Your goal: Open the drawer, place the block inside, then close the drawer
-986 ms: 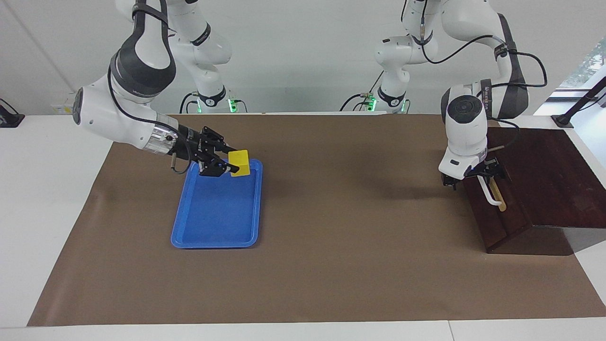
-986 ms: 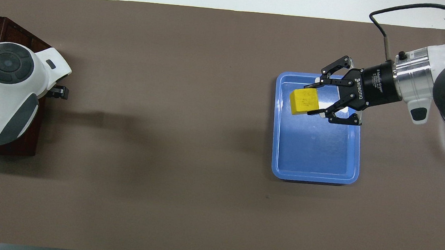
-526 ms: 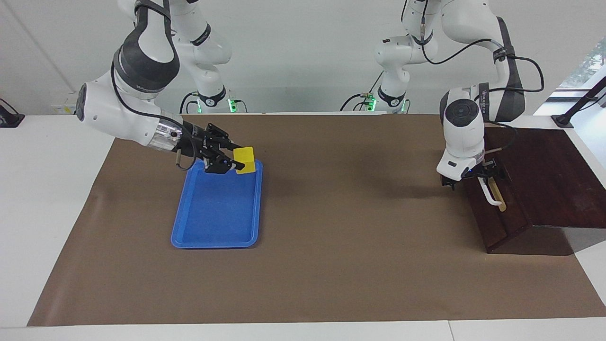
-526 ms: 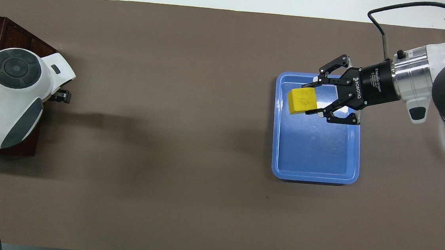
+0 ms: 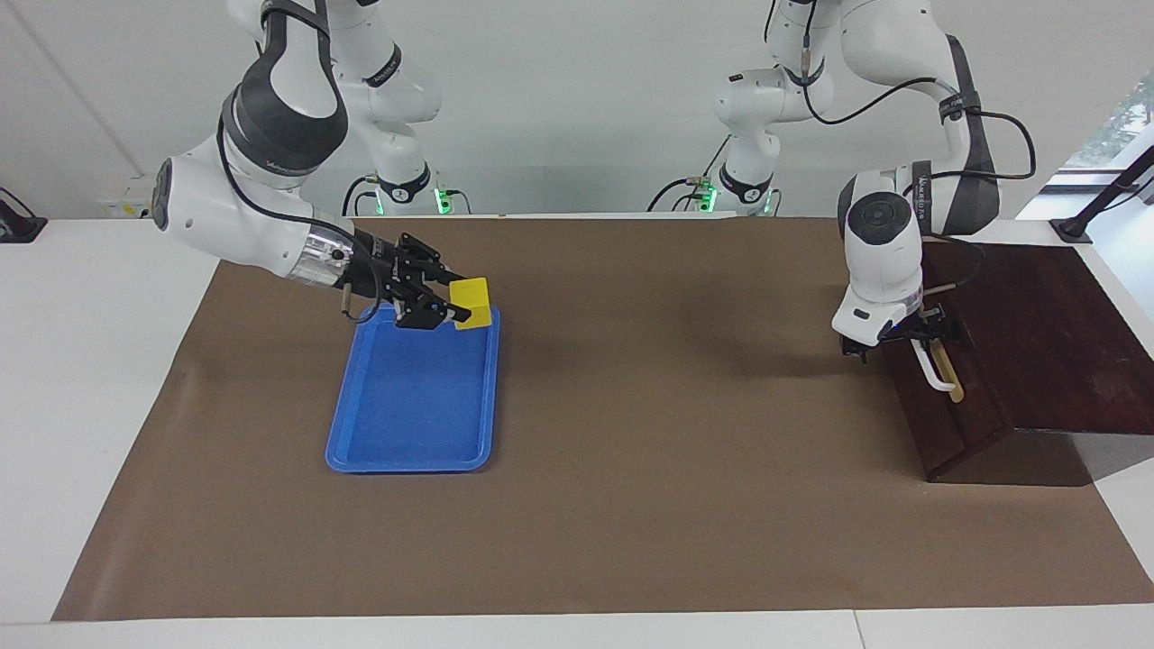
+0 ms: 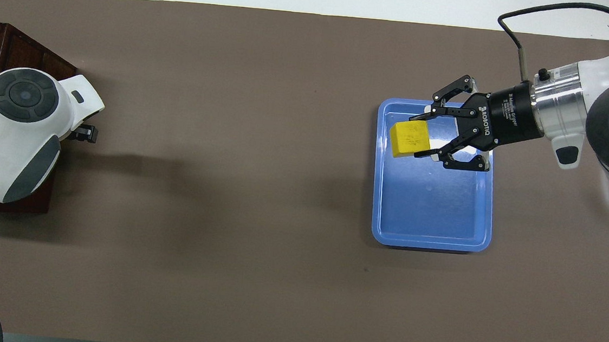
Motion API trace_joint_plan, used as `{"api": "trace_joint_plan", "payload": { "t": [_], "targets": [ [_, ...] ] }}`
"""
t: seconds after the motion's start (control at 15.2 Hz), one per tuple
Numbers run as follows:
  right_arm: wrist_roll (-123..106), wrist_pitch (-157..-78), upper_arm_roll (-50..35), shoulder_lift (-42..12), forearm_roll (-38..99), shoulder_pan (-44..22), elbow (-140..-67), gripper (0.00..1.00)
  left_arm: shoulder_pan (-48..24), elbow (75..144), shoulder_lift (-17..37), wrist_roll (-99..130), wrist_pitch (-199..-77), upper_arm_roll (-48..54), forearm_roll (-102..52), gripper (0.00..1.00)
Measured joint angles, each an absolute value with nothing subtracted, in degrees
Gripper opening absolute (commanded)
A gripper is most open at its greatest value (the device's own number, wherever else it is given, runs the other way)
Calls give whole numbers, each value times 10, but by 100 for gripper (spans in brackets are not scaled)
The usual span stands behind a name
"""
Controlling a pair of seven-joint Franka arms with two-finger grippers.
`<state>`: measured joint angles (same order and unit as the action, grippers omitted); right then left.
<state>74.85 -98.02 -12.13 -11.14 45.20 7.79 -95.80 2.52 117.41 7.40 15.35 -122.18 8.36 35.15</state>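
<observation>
A white table (image 5: 99, 379) carries a broad brown mat (image 5: 631, 469) — plain and flat. A pale grey-white wall (image 5: 559, 99) rises at the robots' end, and a window (image 5: 1113, 126) shows greenery at one corner — daylight enters there.

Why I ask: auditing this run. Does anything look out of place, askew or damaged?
Nothing stands out. The right gripper holds the block over the tray; the left gripper is at the handle of the drawer, not yet opened.
</observation>
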Motion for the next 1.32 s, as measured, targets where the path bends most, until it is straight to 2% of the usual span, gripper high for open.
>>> {"api": "trace_joint_plan", "payload": {
  "t": [0.53, 1.32],
  "targets": [
    [749, -980, -121, -111, 452, 78, -956, 0, 18, 1175, 75, 139, -1222, 87, 353, 100],
    [765, -980, -121, -112, 472, 78, -954, 0, -66, 1175, 75, 139, -1208, 87, 353, 100]
  ]
}}
